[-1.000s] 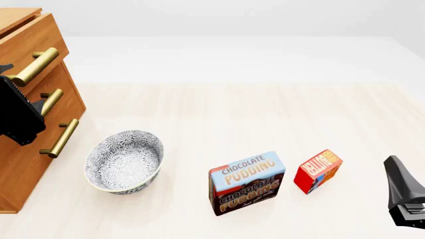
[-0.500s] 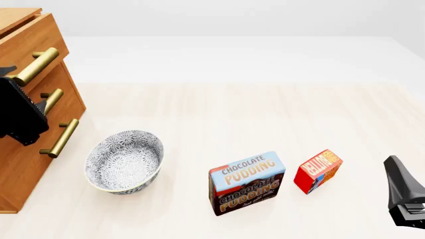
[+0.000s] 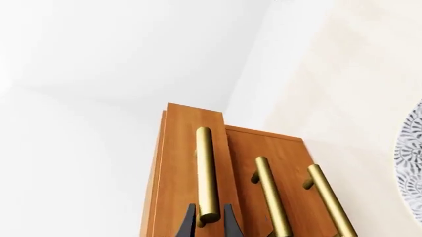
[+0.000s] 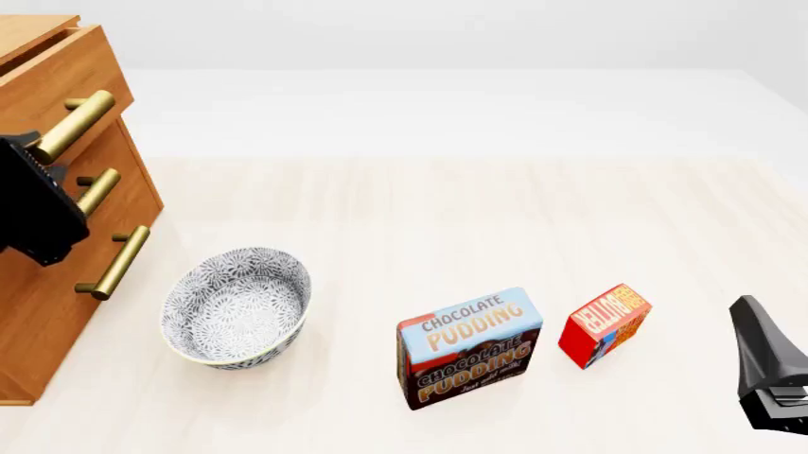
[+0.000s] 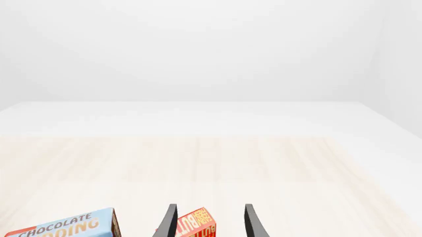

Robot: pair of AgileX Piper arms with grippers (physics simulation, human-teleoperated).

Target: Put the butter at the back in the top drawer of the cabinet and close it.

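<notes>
We are at the opening step: getting the top drawer [image 4: 57, 80] of the cabinet [image 4: 38, 312] open. Our left gripper [image 3: 210, 223] straddles the near end of that drawer's brass handle [image 3: 206, 173], a finger on each side of the bar; whether the fingers already press on it we cannot tell. The drawer front sits a little proud of the two below it.

The butter [image 4: 605, 323] lies on the table, well apart from the cabinet, just beside the pudding box [image 4: 470, 346]. Our right gripper [image 5: 209, 222] hangs open and empty, with the butter seen between its fingers. A patterned bowl [image 4: 237, 305] stands between the cabinet and the boxes.

Next, we judge, the left fingers must clamp the bar and pull straight out, squarely along the drawer's slide.
</notes>
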